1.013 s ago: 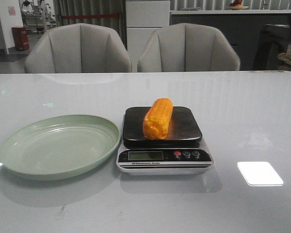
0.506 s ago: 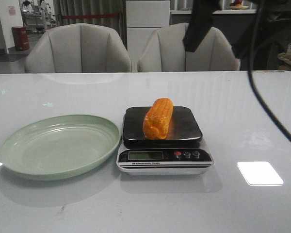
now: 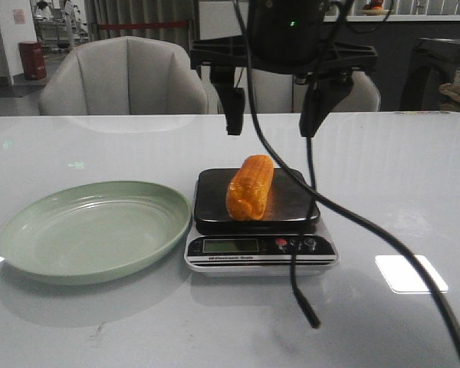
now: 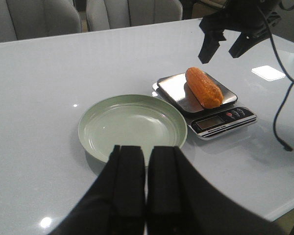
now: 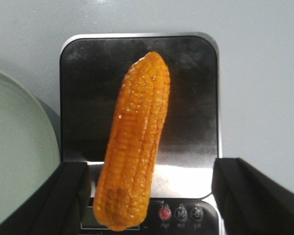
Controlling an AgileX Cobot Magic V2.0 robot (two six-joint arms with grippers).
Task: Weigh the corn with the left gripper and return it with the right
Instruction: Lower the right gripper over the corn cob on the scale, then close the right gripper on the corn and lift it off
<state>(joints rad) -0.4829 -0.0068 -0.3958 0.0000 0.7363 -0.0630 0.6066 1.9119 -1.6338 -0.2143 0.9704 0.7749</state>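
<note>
Right now we see the corn [image 3: 250, 187] lying on its side on the dark platform of the scale [image 3: 258, 222], one blunt end toward the near edge of the surface [image 3: 383, 176] and the other toward the far edge. The cob is slightly angled, so that its near end sits closer to the plate [image 3: 92, 230] than its far end does. It overhangs the platform a little on the near side, above the display and buttons.

Our right pincer [image 3: 269, 111] hangs in the air above the scale with its two black fingers spread wide, one on each side of the cob and clear of it; nothing is held. From the right wrist view the corn [image 5: 134, 147] runs up between the two finger tips, which frame the near corners of the scale [image 5: 196, 98]. Loose black cables [image 3: 353, 230] droop from this arm across the scale's right side down to the near edge of the surface.

Our left pincer [image 4: 146, 188] is raised well above the surface, its fingers pressed together and empty. The pale green plate is bare and sits to the left of the scale, almost touching it. Two grey chairs [image 3: 123, 77] stand beyond the far edge.
</note>
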